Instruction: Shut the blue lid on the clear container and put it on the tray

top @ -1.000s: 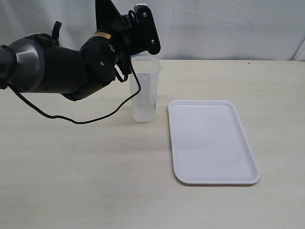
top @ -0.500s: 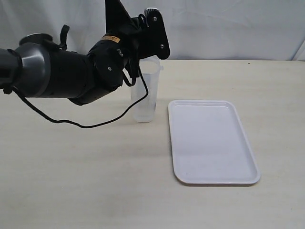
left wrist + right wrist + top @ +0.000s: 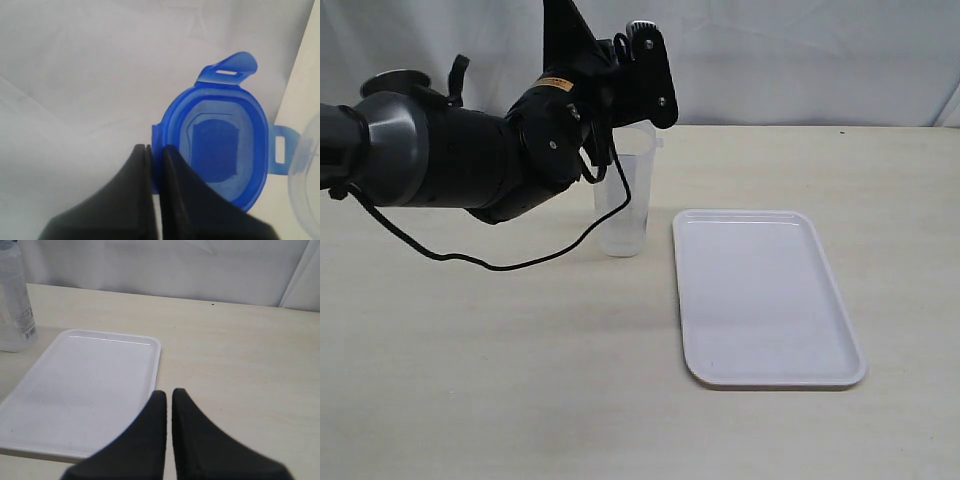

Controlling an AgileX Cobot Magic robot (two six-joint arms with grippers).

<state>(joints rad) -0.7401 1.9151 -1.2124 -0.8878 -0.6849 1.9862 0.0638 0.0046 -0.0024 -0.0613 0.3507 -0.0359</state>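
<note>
On the table (image 3: 470, 350), clear container (image 3: 623, 210): upright, open-topped, at the tray's (image 3: 765, 300) 10 o'clock.
Left gripper (image 3: 155, 150): jaws pinched together on the blue lid's (image 3: 220, 150) edge, lid in the air near the container's rim.
Right gripper (image 3: 166, 395): jaws together, empty, beside the tray.

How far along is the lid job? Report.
Done: left gripper pinches the blue lid by its edge. In hand: lid held near the clear container, not yet on. Left: snap it shut, then set the container on the tray it stands beside.
</note>
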